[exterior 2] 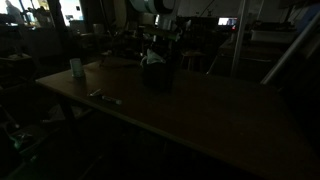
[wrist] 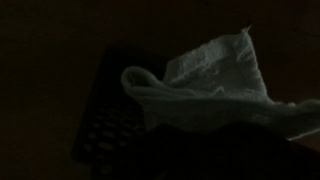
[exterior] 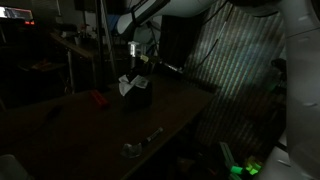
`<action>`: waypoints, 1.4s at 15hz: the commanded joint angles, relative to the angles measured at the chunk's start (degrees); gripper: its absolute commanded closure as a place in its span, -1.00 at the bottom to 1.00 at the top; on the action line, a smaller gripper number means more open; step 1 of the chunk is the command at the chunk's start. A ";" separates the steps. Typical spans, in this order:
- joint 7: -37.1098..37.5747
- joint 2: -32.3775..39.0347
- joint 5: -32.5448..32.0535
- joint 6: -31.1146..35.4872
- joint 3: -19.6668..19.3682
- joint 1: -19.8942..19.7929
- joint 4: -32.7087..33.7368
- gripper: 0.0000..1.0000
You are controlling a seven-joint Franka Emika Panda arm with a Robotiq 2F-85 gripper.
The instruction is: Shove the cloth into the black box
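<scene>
The scene is very dark. A small black box point(exterior: 142, 97) stands on the dark table in both exterior views point(exterior 2: 155, 76). A white cloth point(exterior: 128, 83) sticks out of its top, also seen in an exterior view point(exterior 2: 150, 58). My gripper point(exterior: 136, 62) hangs right above the box and cloth point(exterior 2: 156, 44). In the wrist view the crumpled cloth point(wrist: 210, 80) lies over the meshed black box point(wrist: 108, 135). My fingers are in shadow, but they are shut.
A red object point(exterior: 97, 97) lies on the table beside the box. A shiny metal utensil point(exterior: 140, 144) lies near the table's front edge. A pale cup point(exterior 2: 76, 67) and small items point(exterior 2: 105, 97) sit toward one table end. Cluttered shelves stand behind.
</scene>
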 commanded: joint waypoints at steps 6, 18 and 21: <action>-2.27 5.27 -0.15 -3.87 1.36 0.22 2.30 1.00; -0.62 -4.55 -1.08 -2.95 0.49 0.40 1.85 1.00; -0.29 -6.89 -1.84 -2.91 0.40 1.00 2.00 1.00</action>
